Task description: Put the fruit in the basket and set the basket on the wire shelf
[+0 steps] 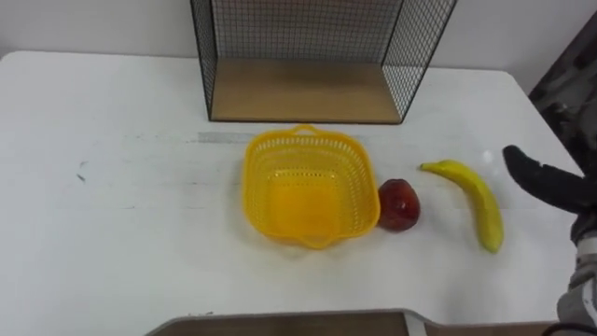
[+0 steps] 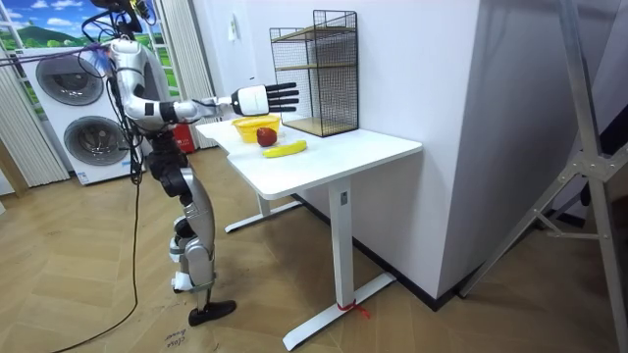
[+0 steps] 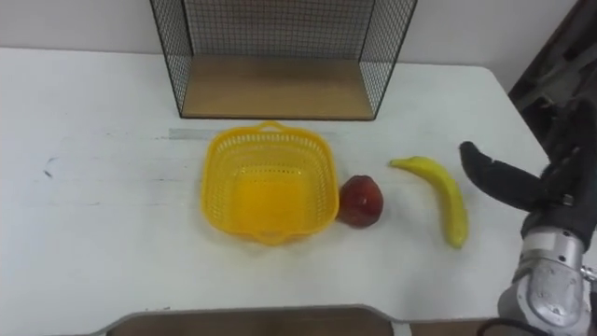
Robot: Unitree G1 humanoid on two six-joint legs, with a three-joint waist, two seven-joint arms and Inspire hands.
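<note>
An empty yellow plastic basket (image 1: 306,187) sits mid-table, just in front of the black wire shelf (image 1: 303,93). A red apple (image 1: 398,203) lies against the basket's right side, and a yellow banana (image 1: 476,201) lies further right. My right hand (image 1: 550,179) hovers at the right edge of the table beside the banana, fingers straight and open, holding nothing. In the room view I stand at the table's long front side with that right hand (image 2: 257,99) stretched out above the fruit (image 2: 275,144).
The white table (image 1: 121,233) has wide bare space to the basket's left. The wire shelf has a wooden floor (image 1: 298,89) and mesh sides, open toward me. A white wall runs behind the table; washing machines (image 2: 69,108) stand behind me.
</note>
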